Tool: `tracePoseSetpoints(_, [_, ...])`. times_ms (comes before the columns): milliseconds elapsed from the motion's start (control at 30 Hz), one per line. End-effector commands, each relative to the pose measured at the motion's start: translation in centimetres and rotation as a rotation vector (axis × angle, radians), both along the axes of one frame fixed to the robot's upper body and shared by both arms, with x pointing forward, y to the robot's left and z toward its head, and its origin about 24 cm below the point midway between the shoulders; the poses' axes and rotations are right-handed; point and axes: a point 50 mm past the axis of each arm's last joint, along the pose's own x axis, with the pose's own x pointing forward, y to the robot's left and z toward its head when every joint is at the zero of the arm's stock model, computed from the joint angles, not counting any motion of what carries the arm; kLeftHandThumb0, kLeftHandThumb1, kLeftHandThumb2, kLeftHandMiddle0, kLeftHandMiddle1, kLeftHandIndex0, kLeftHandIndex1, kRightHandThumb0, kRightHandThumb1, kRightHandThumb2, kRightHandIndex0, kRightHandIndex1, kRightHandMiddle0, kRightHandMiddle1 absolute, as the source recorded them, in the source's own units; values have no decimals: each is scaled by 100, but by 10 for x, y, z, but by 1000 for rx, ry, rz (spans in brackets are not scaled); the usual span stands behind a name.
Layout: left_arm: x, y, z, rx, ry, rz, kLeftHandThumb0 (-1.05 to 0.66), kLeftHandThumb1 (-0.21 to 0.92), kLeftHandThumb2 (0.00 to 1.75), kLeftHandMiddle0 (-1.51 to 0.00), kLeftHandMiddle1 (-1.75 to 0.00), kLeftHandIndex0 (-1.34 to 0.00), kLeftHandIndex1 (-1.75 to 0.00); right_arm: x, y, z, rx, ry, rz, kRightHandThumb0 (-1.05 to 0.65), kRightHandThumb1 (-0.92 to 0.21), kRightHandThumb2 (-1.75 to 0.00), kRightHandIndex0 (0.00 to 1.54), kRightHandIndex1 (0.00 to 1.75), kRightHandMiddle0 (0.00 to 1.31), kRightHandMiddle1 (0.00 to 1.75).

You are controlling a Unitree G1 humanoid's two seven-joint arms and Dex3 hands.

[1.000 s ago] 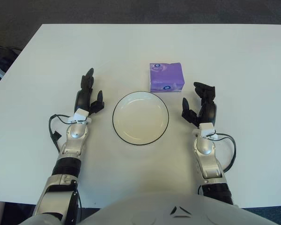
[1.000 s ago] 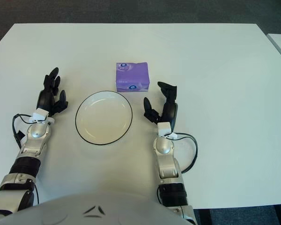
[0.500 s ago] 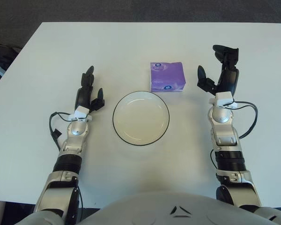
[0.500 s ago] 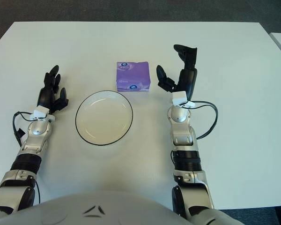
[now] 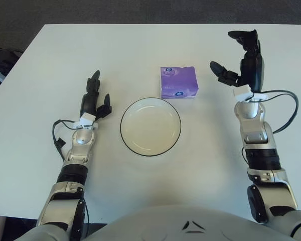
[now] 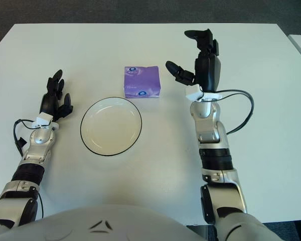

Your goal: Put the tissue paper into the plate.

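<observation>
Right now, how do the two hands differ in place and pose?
The right hand is beside the tissue pack, on its right; the left hand shows left of the plate. The left hand's fingers spread wide; the right's lie closer together. Both hold nothing.

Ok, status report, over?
Right hand open, right of tissue pack. Left hand open, left of plate. Pack on table, nothing blocking.

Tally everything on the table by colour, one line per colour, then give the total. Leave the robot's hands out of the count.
Purple: 1, the tissue pack
White with a black rim: 1, the plate
Total: 2
Not counted: the right hand, open to the right of the tissue pack, and the left hand, open to the left of the plate.
</observation>
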Motion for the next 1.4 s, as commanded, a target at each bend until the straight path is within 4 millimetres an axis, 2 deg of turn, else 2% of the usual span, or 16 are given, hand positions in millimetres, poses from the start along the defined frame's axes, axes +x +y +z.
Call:
tracePoseSetpoints(0, [-41,-22,-72,-89,269,8,-68,92,83,-22,0,0,-42,9,6,14,-147,-35,31,-61,-90,-44,19,70,0,94])
tracePoseSetpoints(67, [-41,-22,-72,-88,269,8,-67,92,82,-22,0,0,-41,11,7,16,-191,-41,39,-62,-91,-42,18,59,0,88])
tracePoseSetpoints(267, [-41,-20,-73,-79,275,4,-68,92,82,-21,0,0,-39,16,12,27,-375,-46,50,-66,-92,-39,16,42,0,76])
tracePoseSetpoints(467, [-40,-20,-74,-69,282,0,-70,92,84,-20,0,0,-37,26,20,36,-584,29,64,-72,-92,-42,12,33,0,62])
tracePoseSetpoints(667, [-40,-19,-75,-65,286,-3,-71,92,85,-19,0,0,-35,43,25,38,-778,82,72,-85,-92,-52,3,15,0,37])
tracePoseSetpoints(800, [-39,-19,-75,-67,284,-2,-71,92,85,-19,0,0,-35,47,26,37,-836,90,76,-95,-92,-58,0,3,0,23])
tracePoseSetpoints(900, [-39,-19,-75,-69,281,0,-70,92,86,-19,0,0,-36,51,34,36,-871,101,95,-101,-92,-52,0,1,0,9])
tracePoseSetpoints(1000, [-39,-19,-75,-70,279,-1,-69,92,86,-19,0,0,-37,56,42,33,-901,111,111,-104,-92,-45,0,0,0,3])
tracePoseSetpoints(1200, [-39,-19,-75,-67,274,-4,-69,92,86,-19,0,0,-36,62,48,28,-931,161,154,-105,-92,-34,0,0,0,0])
tracePoseSetpoints(1367, [-38,-19,-74,-62,273,-5,-69,92,86,-19,0,0,-36,72,56,12,-968,211,159,-105,-92,-29,0,0,0,0])
